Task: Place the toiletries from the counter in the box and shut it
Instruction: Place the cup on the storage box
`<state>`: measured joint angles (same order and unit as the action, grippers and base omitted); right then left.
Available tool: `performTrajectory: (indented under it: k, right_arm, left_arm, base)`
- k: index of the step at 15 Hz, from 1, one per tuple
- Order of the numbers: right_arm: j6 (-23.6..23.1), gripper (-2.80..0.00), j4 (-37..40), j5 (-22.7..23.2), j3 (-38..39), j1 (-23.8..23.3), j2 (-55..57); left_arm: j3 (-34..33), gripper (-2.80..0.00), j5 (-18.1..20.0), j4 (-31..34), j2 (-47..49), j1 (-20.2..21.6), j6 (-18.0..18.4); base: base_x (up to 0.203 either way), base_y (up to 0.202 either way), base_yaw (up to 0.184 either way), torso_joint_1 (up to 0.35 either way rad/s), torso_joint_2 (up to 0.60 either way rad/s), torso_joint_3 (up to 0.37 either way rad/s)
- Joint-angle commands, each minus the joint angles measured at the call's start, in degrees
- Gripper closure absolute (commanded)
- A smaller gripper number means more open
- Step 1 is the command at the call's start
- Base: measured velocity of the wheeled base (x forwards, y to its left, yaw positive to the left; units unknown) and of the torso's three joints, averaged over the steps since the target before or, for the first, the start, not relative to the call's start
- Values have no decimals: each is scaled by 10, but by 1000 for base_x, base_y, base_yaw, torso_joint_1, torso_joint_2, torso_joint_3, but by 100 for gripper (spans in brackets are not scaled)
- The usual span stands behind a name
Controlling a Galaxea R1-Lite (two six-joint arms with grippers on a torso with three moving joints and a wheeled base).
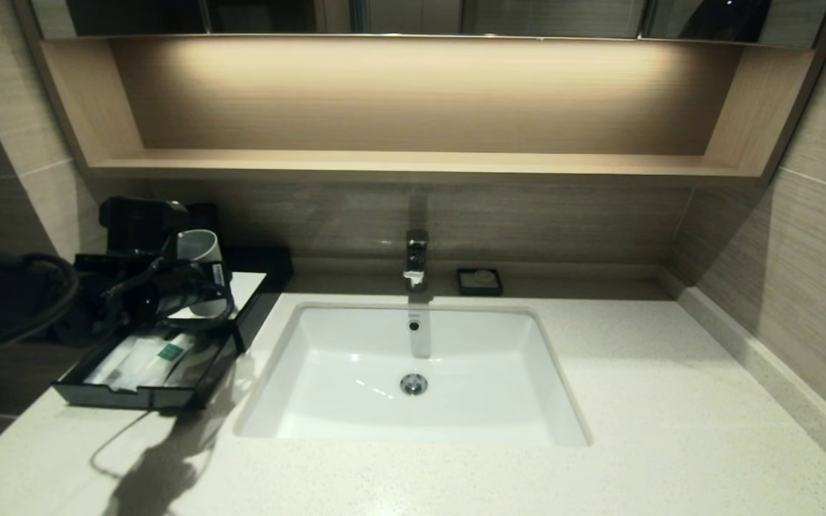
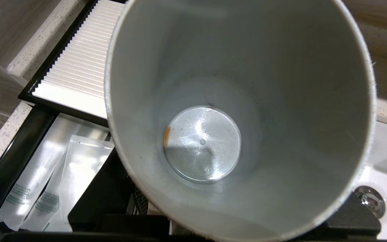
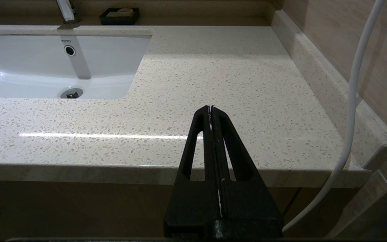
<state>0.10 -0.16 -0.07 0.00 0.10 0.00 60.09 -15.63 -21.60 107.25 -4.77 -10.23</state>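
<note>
The pale cream speckled stone surface [image 1: 456, 473] spans the scene, with a white rectangular sink [image 1: 413, 373] set into its middle. At its left end sits the low black rectangular box [image 1: 259, 287] with a white ribbed top panel [image 2: 76, 70]; its front drawer [image 1: 148, 390] is pulled out. In the drawer lie flat translucent plastic packets with small green print, side by side and overlapping. Above the box, the left end effector [image 1: 194, 287] holds a plain white round cup [image 1: 199, 247], fingers clamped around it; the cup's open mouth fills the left wrist view. The right end effector [image 3: 211, 111] hangs before the surface's front edge, right of the sink, fingers pressed together. A small black square soap dish [image 1: 480, 281] stands beside the chrome faucet [image 1: 416, 258].
</note>
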Motion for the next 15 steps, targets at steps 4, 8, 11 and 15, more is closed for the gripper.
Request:
performTrajectory:
  k: [4,8,11,15]
  right_arm:
    - [0,0,0,0,1,1,0]
    - [0,0,0,0,1,1,-1]
    - [0,0,0,0,1,0,-1]
    - [0,0,0,0,1,1,0]
  left_arm:
    - [23,0,-2,-3,31,5,13]
    - [39,0,-1,-4,49,12,13]
    - [49,0,0,-4,57,15,12]
    - [71,0,11,-3,67,24,11]
  base:
    - [0,0,0,0,0,0]
    - [0,0,0,0,0,0]
    - [0,0,0,0,0,0]
    - [0,0,0,0,0,0]
